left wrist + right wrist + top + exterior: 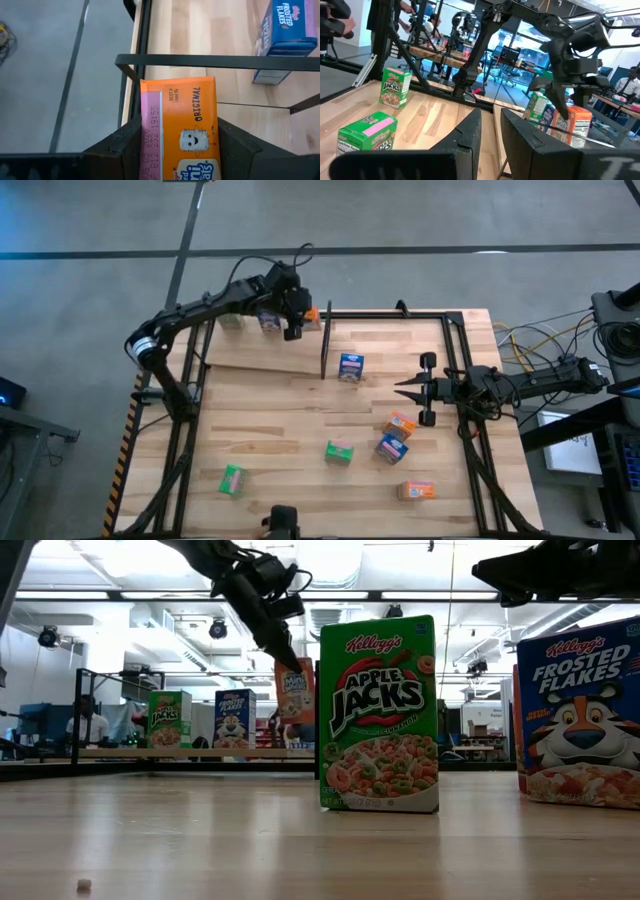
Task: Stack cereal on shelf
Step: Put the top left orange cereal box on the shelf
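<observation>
My left gripper point(297, 321) is shut on an orange cereal box point(312, 316) at the far left, above the wooden shelf point(262, 356) and next to its black upright rod point(324, 348). On the shelf, a green box point(232, 320) and a blue box point(268, 321) stand upright. A blue box point(351, 367) stands on the table just right of the rod. My right gripper point(403, 388) hovers at the right, its fingers a narrow gap apart, with nothing between them. My left gripper pinches the orange box between its two fingers point(122, 146), one on the broad front and one on the broad back. The fingers come slanting down from the table's left. The box point(293, 690) hangs clear above the shelf, higher than the boxes standing there.
Loose boxes lie on the near half of the table: orange point(400, 425), blue point(392, 447), green point(339, 451), green point(232, 480), orange point(416, 490). A black metal frame point(455, 350) edges the table. People sit at desks in the room beyond.
</observation>
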`<state>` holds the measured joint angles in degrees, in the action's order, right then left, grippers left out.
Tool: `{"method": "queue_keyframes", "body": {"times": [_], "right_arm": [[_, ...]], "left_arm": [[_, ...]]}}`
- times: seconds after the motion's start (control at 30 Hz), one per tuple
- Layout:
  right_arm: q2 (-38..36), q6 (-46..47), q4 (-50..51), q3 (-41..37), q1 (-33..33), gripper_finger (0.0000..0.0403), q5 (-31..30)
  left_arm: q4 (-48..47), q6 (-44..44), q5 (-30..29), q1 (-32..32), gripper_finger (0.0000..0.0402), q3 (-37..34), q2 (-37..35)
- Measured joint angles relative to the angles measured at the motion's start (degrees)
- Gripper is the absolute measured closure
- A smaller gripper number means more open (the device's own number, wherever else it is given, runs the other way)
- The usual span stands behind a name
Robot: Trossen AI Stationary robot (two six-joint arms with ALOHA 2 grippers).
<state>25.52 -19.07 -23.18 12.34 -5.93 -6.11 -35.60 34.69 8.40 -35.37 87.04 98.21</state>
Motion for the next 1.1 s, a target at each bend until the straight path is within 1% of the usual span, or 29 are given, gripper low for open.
{"method": "queue_keyframes", "body": {"times": [0.23,0.4,0.67,1.1], "right_arm": [[0.0,0.09,0.17,0.0,0.0,0.0339,0.0],[0.0,0.51,0.2,0.0,-0.01,0.0339,0.0],[0.0,0.63,0.26,0.0,-0.02,0.0339,0.0],[0.0,0.63,0.26,0.0,-0.02,0.0339,0.0]], "left_arm": [[-3.7,1.82,1.83,-2.23,0.0224,3.9,4.04],[-3.92,1.85,6.5,-3.7,0.0224,3.96,5.84],[-3.45,2.53,6.97,-4.14,0.0224,3.98,8.32],[-1.05,3.68,7.17,-4.47,0.0224,3.98,8.55]]}}
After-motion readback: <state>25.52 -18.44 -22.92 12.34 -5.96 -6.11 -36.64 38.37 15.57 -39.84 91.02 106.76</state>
